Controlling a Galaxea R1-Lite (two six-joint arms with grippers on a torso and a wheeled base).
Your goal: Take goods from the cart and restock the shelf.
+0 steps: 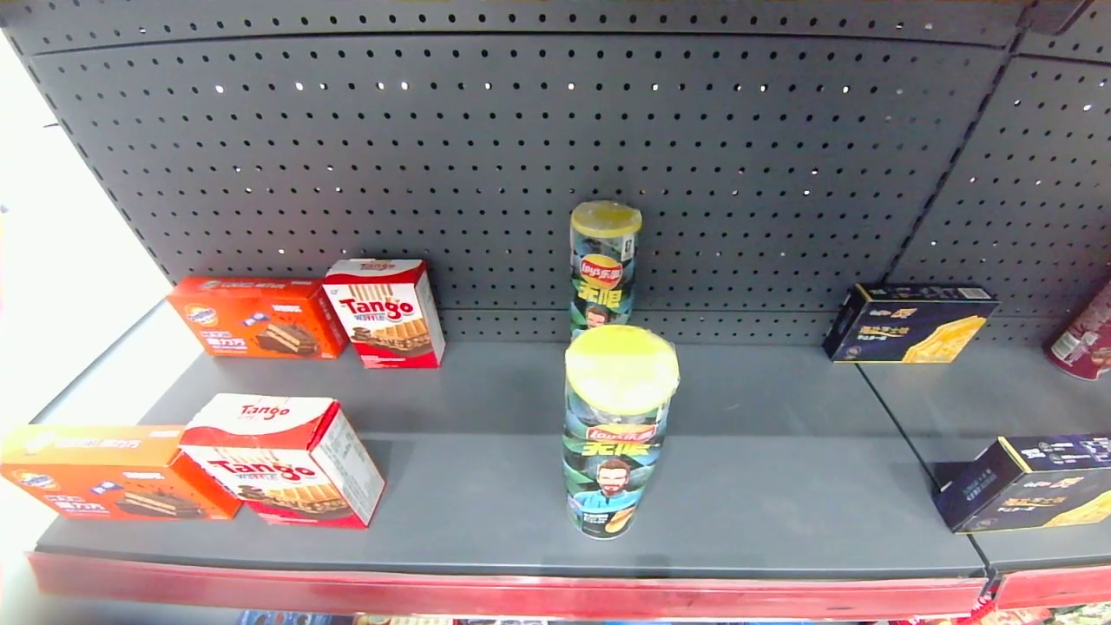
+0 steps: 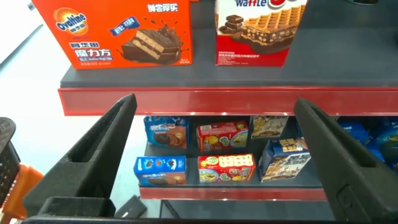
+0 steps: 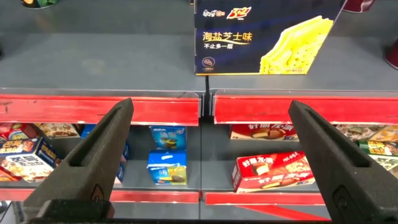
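I see my left claw [image 2: 214, 102] and right claw [image 3: 210, 104] gaping wide, empty; on the shelf [image 1: 764, 469], the rear chip can [image 1: 605, 265] stands behind the front chip can [image 1: 618, 430].

A shop is shown — a grey shelf [image 1: 486, 486], backed by pegboard [image 1: 486, 156] and edged with a red rail [image 1: 521, 595], is stocked with snack boxes [image 1: 282, 460] and crisp tubes [image 1: 618, 434].

A yellow-lidded chip can [image 1: 618, 434] stands upright on the grey shelf [image 1: 764, 469] near its front, a second can [image 1: 604, 265] upright behind it
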